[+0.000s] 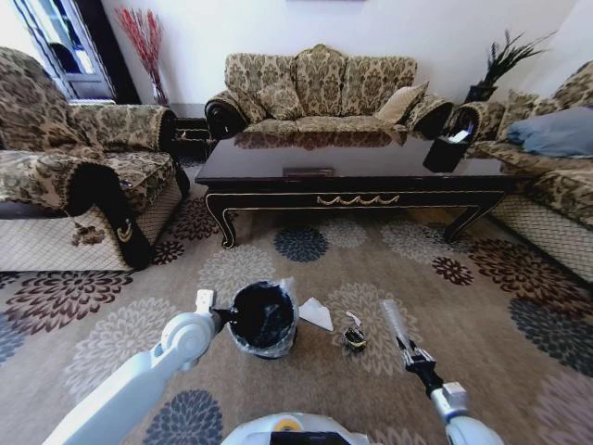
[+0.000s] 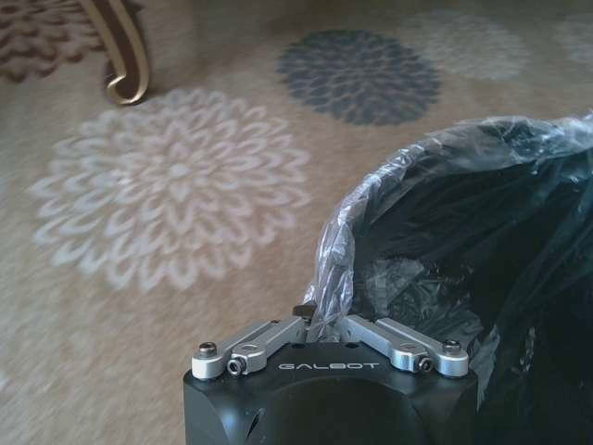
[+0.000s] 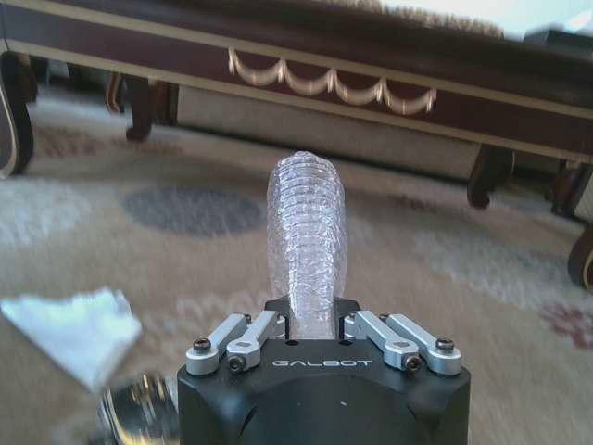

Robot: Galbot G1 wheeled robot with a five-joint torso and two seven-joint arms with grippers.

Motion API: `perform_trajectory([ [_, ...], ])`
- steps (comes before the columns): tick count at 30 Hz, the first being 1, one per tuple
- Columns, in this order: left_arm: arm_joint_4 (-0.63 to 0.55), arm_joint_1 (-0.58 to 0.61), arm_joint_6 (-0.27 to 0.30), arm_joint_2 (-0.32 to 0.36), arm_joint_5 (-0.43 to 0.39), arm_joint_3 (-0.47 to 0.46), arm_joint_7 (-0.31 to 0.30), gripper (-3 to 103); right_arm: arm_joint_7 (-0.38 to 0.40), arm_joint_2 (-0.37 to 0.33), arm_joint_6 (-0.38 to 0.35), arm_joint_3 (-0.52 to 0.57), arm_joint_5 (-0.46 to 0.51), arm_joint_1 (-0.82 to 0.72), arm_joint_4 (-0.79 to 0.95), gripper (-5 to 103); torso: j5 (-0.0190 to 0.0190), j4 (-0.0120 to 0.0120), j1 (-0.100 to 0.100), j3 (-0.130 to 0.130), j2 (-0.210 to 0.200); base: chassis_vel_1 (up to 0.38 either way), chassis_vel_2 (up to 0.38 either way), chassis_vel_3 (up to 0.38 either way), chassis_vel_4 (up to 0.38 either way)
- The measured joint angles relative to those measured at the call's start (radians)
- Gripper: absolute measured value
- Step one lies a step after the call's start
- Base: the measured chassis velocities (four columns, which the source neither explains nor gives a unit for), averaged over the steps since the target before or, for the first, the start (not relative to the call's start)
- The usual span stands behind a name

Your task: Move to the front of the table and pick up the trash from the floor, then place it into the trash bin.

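Nearest the head camera, low at the frame's bottom: both arms reaching forward over the patterned carpet (image 1: 306, 278). Left gripper (image 1: 225, 318) pinched tight on the rim of the trash bin (image 1: 264, 318), fingers (image 2: 313, 318) closed narrow over the clear liner (image 2: 338, 260). Right gripper (image 1: 409, 349) clamped around the clear plastic bottle (image 1: 394, 324), gripping its lower end in the right wrist view (image 3: 308, 329); cap hidden, so cannot tell which end is held.

Bottle lifted off the carpet, long axis running straight away from the robot toward the table (image 1: 357, 171), free end pointing at the gold ornament (image 3: 329, 83) on the front rail. Ribbed, crumpled sides plain in the right wrist view (image 3: 307, 227).

Bin upright on the carpet, mouth open upward, black inside, left of the bottle and well apart from it.

Between bin and bottle, still on the floor: white triangular paper piece (image 1: 315, 313) just beside the bin, small dark wrapper (image 1: 353, 337) a little farther right. Both lying across the straight line from bottle to bin.

Beyond: table spanning the room, curved leg (image 2: 120, 51) near the bin, black box-shaped holder (image 1: 447, 150) on its right end, sofas behind and at either side.
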Motion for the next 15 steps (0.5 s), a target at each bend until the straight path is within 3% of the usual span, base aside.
perform_trajectory([
  [3,0.034,-0.118,0.000,-0.032,-0.087,0.095,-0.021,0,0.007,0.011,0.000,0.024,0.019,-0.051,0.123,22,-0.0001,-0.0001,0.000,0.000,0.000,0.000,0.000,0.000,0.000],
  [15,0.098,-0.330,0.000,-0.085,-0.221,0.321,-0.079,0,0.017,0.046,-0.002,0.038,0.023,-0.142,0.392,22,0.0001,0.0001,0.000,0.000,0.000,0.000,0.000,0.000,0.000],
])
